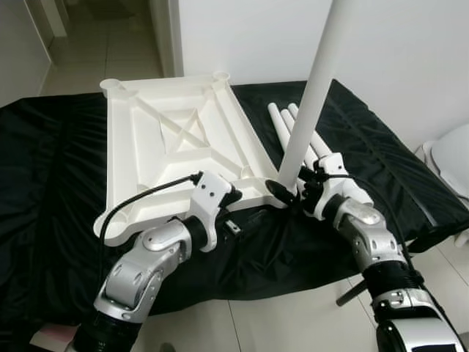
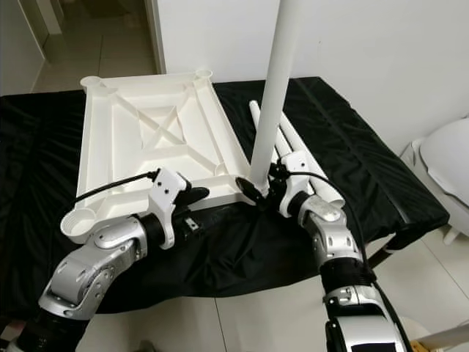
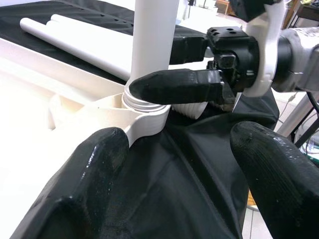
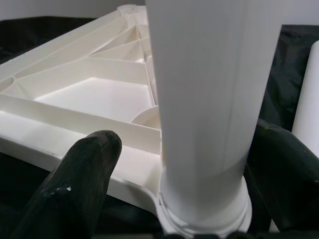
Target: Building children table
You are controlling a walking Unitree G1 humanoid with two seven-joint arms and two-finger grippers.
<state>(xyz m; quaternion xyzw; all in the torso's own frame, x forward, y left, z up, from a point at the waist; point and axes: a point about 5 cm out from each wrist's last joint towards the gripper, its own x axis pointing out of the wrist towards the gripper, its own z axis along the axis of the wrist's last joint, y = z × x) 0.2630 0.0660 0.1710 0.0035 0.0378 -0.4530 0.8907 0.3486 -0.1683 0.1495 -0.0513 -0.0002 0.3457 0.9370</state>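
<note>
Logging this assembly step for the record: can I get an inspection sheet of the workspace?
Surface: black cloth over a low platform.
Job's things: white tabletop lying underside up; upright leg standing in its near right corner socket; spare legs lying beside it.
Clutter: nothing seen.
Grippers: right gripper shut on the upright leg's base; left gripper open, near the same corner.
Cables: black cable on left wrist.
Surroundings: white wall, tiled floor.

Both arms reach forward, left gripper point(image 3: 174, 164) fingers apart, right gripper point(image 4: 184, 174) fingers clamped.
</note>
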